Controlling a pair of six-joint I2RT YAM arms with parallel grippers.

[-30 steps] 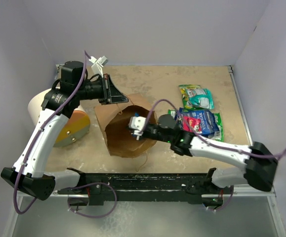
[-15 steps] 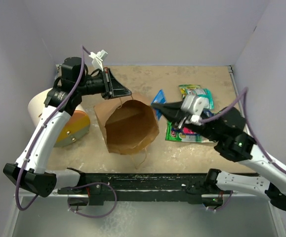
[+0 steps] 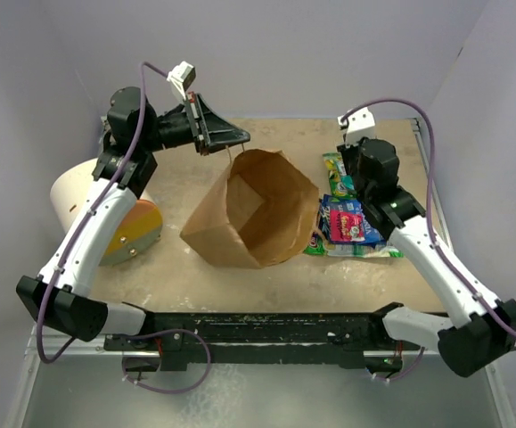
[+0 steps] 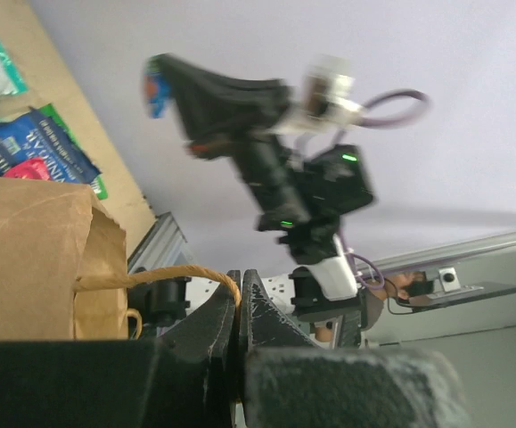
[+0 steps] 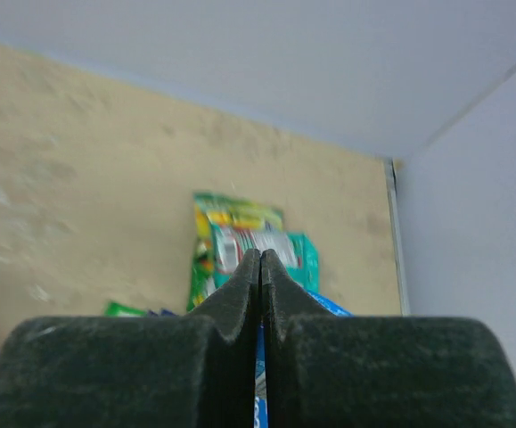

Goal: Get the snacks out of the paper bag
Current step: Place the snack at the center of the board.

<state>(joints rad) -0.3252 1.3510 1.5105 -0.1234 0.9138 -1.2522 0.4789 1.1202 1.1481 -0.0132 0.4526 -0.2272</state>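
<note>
The left jaws are clamped on the paper bag's (image 3: 258, 209) twisted handle (image 4: 164, 276), hoisting it so the mouth gapes for reaching in. The right jaws pinch a dark blue packet (image 4: 155, 86) above the other snacks (image 3: 351, 221) lying on the tabletop (image 3: 275, 143) beside the bag, probably to drop it there.

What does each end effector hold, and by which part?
Left end effector: the brown paper bag, by its twisted loop handle. Right end effector: a blue snack packet, by one edge.
</note>
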